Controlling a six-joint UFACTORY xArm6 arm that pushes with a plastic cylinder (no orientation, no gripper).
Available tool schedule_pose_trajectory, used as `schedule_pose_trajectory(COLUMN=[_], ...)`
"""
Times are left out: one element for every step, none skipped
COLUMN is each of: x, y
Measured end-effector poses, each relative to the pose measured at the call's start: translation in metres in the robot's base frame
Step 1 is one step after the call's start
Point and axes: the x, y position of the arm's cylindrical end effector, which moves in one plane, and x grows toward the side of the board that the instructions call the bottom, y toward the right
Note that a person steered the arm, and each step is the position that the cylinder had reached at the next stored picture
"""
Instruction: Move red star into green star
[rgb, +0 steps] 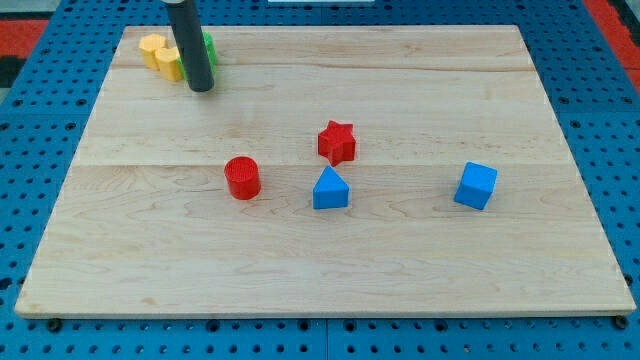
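The red star (337, 142) lies near the middle of the wooden board (420, 80). The green star (209, 49) is at the view's top left, mostly hidden behind my dark rod; only green slivers show at the rod's left and right. My tip (201, 87) rests on the board just below the green star and the yellow blocks, far up and to the left of the red star.
Two yellow blocks (160, 54) sit left of the rod at the view's top left. A red cylinder (242, 178) and a blue triangular block (330, 189) lie below and left of the red star. A blue cube (476, 185) is at the right.
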Motion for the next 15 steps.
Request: schedule_pose_trajectory(x=[0.038, 0.029, 0.027, 0.108, 0.109, 0.087, 0.088, 0.098, 0.098, 0.098, 0.098, 0.126, 0.138, 0.099, 0.083], y=[0.052, 0.139, 0.227, 0.227, 0.144, 0.098, 0.107, 0.113, 0.113, 0.113, 0.115, 0.137, 0.182, 0.200, 0.158])
